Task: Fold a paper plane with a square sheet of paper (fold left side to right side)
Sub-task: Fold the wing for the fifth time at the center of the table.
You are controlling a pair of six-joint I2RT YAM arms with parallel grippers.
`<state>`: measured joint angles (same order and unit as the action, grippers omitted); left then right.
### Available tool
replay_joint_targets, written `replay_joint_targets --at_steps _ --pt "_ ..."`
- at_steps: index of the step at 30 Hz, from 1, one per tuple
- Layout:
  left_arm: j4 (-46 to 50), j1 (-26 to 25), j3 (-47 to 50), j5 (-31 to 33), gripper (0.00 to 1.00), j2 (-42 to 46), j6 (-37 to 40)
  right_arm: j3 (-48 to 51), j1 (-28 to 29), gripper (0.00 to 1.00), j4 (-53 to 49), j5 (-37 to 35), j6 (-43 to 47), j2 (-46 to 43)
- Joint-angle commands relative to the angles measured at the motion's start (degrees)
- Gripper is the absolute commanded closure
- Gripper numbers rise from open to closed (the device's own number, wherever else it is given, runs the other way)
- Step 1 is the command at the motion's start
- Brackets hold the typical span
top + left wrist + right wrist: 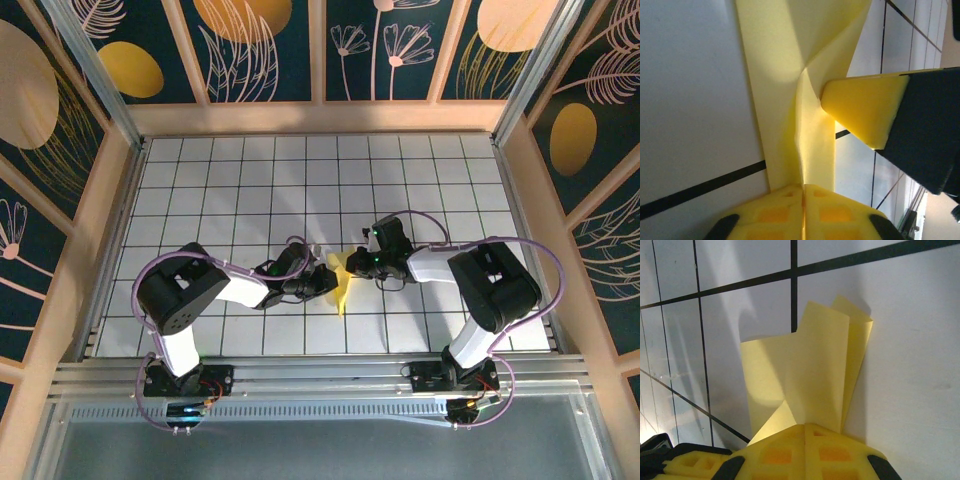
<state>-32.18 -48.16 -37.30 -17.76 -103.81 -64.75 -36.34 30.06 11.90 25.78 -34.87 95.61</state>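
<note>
Folded yellow paper sheet at table ctr, between both grippers.
L gripper pads slightly open, sheet between them.
R gripper pads together, clamped on sheet; its pad sits against sheet, just beside L grip.
Surface: white grid-tile table.
Surround: wood frame, dark floral wall panels.

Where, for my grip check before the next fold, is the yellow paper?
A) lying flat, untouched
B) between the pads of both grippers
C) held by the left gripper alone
B: in the wrist views the yellow paper runs between the pads of the left gripper and of the right gripper.
</note>
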Motion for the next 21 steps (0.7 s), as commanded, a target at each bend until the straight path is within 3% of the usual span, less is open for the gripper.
replay_joint_targets --at_steps 1,6,9,12,15,21 --pt "6.12 0.26 -0.05 3.34 0.85 1.89 -0.1 3.43 0.08 1.0 -5.15 -1.79 -0.05 1.86" --pt "12.77 0.28 -2.07 5.75 0.73 7.15 1.83 4.08 0.08 1.0 -4.52 -1.79 -0.1 2.1" --pt "18.02 0.26 -2.54 8.31 0.71 11.06 3.33 4.07 0.09 1.0 -4.19 -1.71 -0.15 1.96" --pt "19.92 0.27 -2.35 7.06 0.77 14.36 4.68 3.99 0.17 1.0 -4.22 -1.7 -0.1 1.86" --pt "20.53 -0.08 -3.41 1.45 0.86 15.38 6.18 4.08 0.23 1.0 -4.21 -2.03 -0.06 1.59" --pt "19.52 -3.54 -7.14 -3.94 0.96 11.87 5.88 4.25 0.77 1.0 -3.53 -2.23 -0.63 1.69"
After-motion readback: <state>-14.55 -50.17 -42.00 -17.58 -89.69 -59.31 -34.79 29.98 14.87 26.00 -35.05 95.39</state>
